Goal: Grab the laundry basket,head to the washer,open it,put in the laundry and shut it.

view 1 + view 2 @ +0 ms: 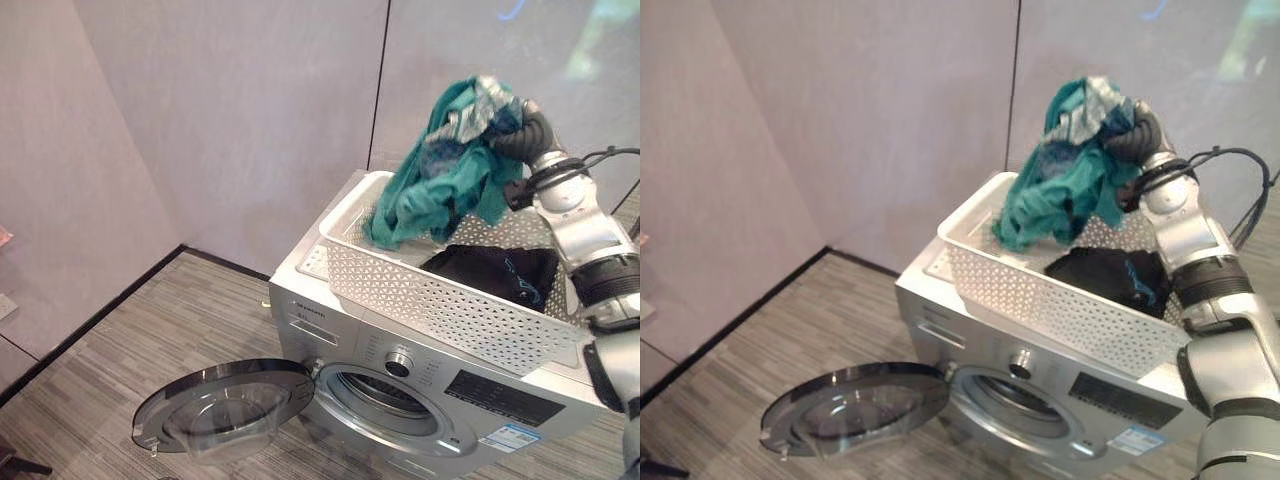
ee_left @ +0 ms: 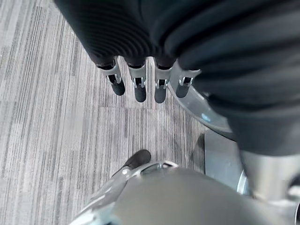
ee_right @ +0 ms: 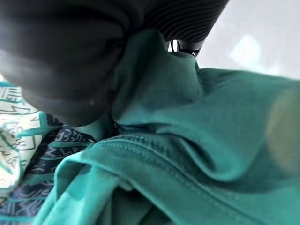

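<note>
While aloft, green garment in right robot hand

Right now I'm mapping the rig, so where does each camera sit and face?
Left eye: head, down at the washer, its open door, the basket; right hand lifting a teal garment.
Right eye: same scene, slightly offset.
Left wrist: along the left hand, toward the floor.
Right wrist: against the garment.
</note>
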### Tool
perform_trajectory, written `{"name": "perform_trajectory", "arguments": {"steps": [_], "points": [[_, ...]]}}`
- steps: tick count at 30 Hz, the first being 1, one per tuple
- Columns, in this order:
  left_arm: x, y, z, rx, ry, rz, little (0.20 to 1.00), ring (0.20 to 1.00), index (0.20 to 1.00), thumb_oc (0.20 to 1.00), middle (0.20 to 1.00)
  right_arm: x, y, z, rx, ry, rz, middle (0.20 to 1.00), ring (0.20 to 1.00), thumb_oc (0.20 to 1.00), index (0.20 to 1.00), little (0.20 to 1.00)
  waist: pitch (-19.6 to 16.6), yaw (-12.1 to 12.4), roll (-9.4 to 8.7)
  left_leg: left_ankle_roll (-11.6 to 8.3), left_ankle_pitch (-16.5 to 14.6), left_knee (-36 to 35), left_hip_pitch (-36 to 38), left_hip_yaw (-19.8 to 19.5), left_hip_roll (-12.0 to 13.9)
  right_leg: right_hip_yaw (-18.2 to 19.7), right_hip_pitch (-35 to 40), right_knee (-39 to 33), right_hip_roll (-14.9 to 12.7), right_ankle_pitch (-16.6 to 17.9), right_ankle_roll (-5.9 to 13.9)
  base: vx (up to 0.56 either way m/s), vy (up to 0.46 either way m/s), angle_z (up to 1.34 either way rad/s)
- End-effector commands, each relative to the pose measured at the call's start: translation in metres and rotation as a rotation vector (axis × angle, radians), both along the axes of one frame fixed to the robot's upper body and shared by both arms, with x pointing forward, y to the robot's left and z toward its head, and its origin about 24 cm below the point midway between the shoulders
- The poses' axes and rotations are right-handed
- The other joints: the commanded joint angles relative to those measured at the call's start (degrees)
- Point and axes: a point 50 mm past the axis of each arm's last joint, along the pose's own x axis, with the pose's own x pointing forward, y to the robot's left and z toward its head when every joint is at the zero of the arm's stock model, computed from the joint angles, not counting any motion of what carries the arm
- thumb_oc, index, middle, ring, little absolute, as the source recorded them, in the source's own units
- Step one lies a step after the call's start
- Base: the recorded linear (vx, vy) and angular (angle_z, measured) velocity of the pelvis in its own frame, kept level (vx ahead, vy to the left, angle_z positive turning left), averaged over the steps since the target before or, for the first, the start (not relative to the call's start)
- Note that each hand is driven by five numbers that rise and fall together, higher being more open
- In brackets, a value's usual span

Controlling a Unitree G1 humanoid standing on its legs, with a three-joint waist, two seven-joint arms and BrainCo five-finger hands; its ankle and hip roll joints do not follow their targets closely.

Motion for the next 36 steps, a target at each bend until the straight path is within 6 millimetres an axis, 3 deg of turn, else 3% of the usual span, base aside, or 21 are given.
{"name": "perform_trajectory", "arguments": {"steps": [1,3,6,9,12,14,18,22,26,30,36], "points": [[-0.001,0.014,0.002,0.074,0.014,0.019,1.0,1.0,1.0,1.0,1.0,-0.009,0.022,0.078,0.234,-0.32,0.128,0.2,0.2,0.2,0.2,0.2,0.2,0.9,-3.58,-1.67,1.7,0.2,-0.6,-3.2,-1.1,2.0,5.3,0.6,-0.6,-1.2,2.17,-0.05,-0.017,0.01],[-0.001,0.014,0.002,0.077,0.014,0.017,1.0,1.0,1.0,1.0,1.0,-0.011,0.028,0.086,0.258,-0.351,0.168,0.2,0.2,0.2,0.2,0.2,0.1,0.7,-3.48,-1.74,1.8,0.2,-0.5,-3.2,-1.0,2.1,5.3,0.6,-0.5,-1.2,2.09,-0.05,-0.018,0.0],[0.006,0.014,0.004,0.089,-0.022,0.011,1.0,1.0,1.0,1.0,1.0,-0.02,0.05,0.118,0.441,-0.489,0.274,0.2,0.2,0.2,0.2,0.2,-0.4,0.5,-3.24,-2.04,2.3,0.2,-0.6,-3.5,-0.9,1.9,5.4,1.0,-0.3,-1.4,1.73,-0.05,-0.032,0.0],[0.018,0.01,0.005,0.087,-0.064,-0.032,1.0,1.0,1.0,1.0,1.0,-0.026,0.065,0.15,0.506,-0.575,0.303,0.2,0.2,0.2,0.2,0.2,-0.8,0.3,-3.12,-2.51,3.0,0.2,-0.8,-4.1,-0.8,1.1,5.6,1.5,-0.1,-1.9,1.41,-0.03,-0.028,0.06],[0.026,0.008,0.007,0.083,-0.096,-0.065,1.0,1.0,1.0,1.0,1.0,-0.03,0.067,0.17,0.496,-0.614,0.283,0.2,0.2,0.2,0.2,0.2,-1.0,0.4,-3.13,-2.75,3.3,0.2,-1.1,-4.8,-0.9,0.5,5.9,1.5,0.0,-2.1,1.37,-0.02,-0.017,0.25],[0.04,0.01,0.011,0.074,-0.166,-0.047,1.0,1.0,1.0,1.0,1.0,-0.032,0.059,0.19,0.481,-0.64,0.213,0.2,0.2,0.2,0.2,0.2,-1.4,1.1,-3.39,-2.94,3.5,0.2,-1.5,-5.8,-0.9,-0.6,6.1,1.8,-0.1,-2.4,1.34,0.0,-0.024,0.23],[0.069,0.01,0.028,0.006,-0.352,-0.099,1.0,1.0,1.0,1.0,1.0,-0.039,0.051,0.21,0.428,-0.662,0.173,0.2,0.2,0.2,0.2,0.2,-1.4,2.6,-3.4,-2.94,3.8,0.2,-1.7,-7.7,-1.2,-2.9,6.9,1.9,-0.3,-2.8,1.42,0.0,-0.02,0.3],[0.08,0.015,0.047,-0.048,-0.457,-0.174,1.0,1.0,1.0,1.0,1.0,-0.041,0.048,0.209,0.411,-0.678,0.17,0.2,0.2,0.2,0.2,0.2,-1.2,3.3,-2.98,-2.82,3.8,0.2,-1.6,-8.8,-1.4,-4.1,7.7,2.1,-0.5,-3.1,1.42,0.01,-0.007,0.16],[0.095,0.027,0.092,-0.115,-0.591,-0.354,1.0,1.0,1.0,1.0,1.0,-0.042,0.05,0.198,0.386,-0.686,0.206,0.2,0.2,0.2,0.2,0.2,-0.4,4.2,-1.7,-2.83,4.1,0.2,-1.6,-10.7,-1.6,-6.1,8.4,3.3,-0.8,-4.1,1.26,0.0,0.002,0.3],[0.092,0.031,0.096,-0.114,-0.587,-0.361,1.0,1.0,1.0,1.0,1.0,-0.04,0.056,0.189,0.425,-0.678,0.261,0.2,0.2,0.2,0.2,0.2,-0.3,3.9,-1.68,-2.86,4.3,0.2,-1.6,-11.3,-1.8,-6.8,8.7,3.5,-0.9,-4.6,1.12,-0.01,0.001,0.26],[0.076,0.013,0.073,-0.145,-0.503,-0.328,1.0,1.0,1.0,1.0,1.0,-0.043,0.088,0.152,0.564,-0.658,0.483,0.2,0.2,0.2,0.2,0.2,0.0,3.0,-1.0,-2.94,4.4,0.2,-1.3,-11.1,-2.0,-6.8,9.0,3.8,-1.1,-5.0,0.81,0.0,-0.001,0.05]]}}
